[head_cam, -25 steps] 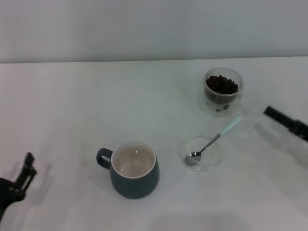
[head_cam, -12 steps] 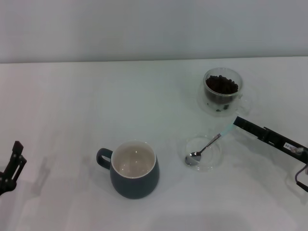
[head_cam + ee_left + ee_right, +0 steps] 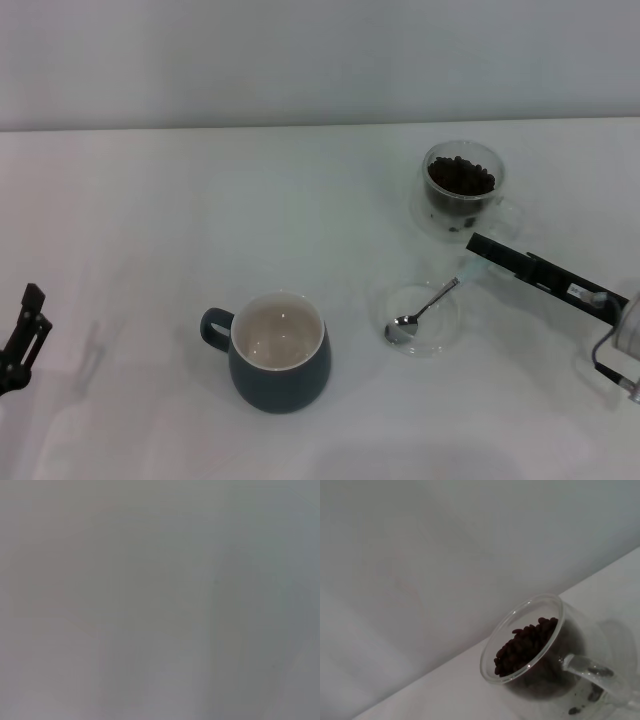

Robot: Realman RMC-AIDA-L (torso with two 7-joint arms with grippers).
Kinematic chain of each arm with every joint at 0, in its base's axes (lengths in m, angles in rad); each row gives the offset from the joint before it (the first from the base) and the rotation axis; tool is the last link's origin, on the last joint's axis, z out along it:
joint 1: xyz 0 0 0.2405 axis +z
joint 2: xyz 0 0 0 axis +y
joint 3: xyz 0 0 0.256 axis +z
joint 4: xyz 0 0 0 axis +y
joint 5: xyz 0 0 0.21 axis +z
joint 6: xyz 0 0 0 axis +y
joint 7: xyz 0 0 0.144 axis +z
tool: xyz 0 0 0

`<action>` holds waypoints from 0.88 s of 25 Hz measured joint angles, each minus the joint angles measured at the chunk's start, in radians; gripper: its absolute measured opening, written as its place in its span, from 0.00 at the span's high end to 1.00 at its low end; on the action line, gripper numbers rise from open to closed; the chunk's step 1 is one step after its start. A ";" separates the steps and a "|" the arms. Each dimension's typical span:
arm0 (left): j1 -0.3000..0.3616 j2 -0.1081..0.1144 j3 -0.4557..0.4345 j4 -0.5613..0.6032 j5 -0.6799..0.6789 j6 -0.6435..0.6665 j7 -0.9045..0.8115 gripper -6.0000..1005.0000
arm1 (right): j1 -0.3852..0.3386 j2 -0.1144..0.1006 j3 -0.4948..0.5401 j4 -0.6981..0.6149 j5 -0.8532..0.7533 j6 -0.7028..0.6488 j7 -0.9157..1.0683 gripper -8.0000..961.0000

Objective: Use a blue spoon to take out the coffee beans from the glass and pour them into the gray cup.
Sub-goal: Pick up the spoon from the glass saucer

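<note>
The blue spoon (image 3: pixel 428 303) lies with its metal bowl in a clear saucer (image 3: pixel 447 331) and its pale handle pointing toward the glass. The glass (image 3: pixel 462 190) stands at the back right, filled with dark coffee beans (image 3: pixel 460 176). The right wrist view shows the glass (image 3: pixel 540 630) close up with its coffee beans (image 3: pixel 525 640) and clear handle. The gray cup (image 3: pixel 280 352) stands at front centre, its cream inside bare. My right gripper (image 3: pixel 480 247) reaches in from the right, just over the end of the spoon's handle and below the glass. My left gripper (image 3: pixel 22 335) rests at the far left edge.
A white tabletop (image 3: pixel 200 220) runs back to a pale wall. The left wrist view shows only a blank grey surface. The saucer sits between the gray cup and my right arm.
My right gripper has come in from the right edge and moved left to the spoon handle's end. My left gripper has drawn back slightly toward the left edge.
</note>
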 joint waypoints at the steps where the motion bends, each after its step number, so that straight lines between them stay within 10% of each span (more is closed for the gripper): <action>1: -0.002 0.000 0.000 -0.001 0.000 0.000 0.000 0.18 | 0.009 0.001 -0.001 0.006 0.000 0.006 0.000 0.12; 22: -0.058 0.001 0.000 -0.033 -0.040 -0.002 0.000 0.18 | 0.040 0.009 0.006 0.022 0.013 0.025 0.002 0.18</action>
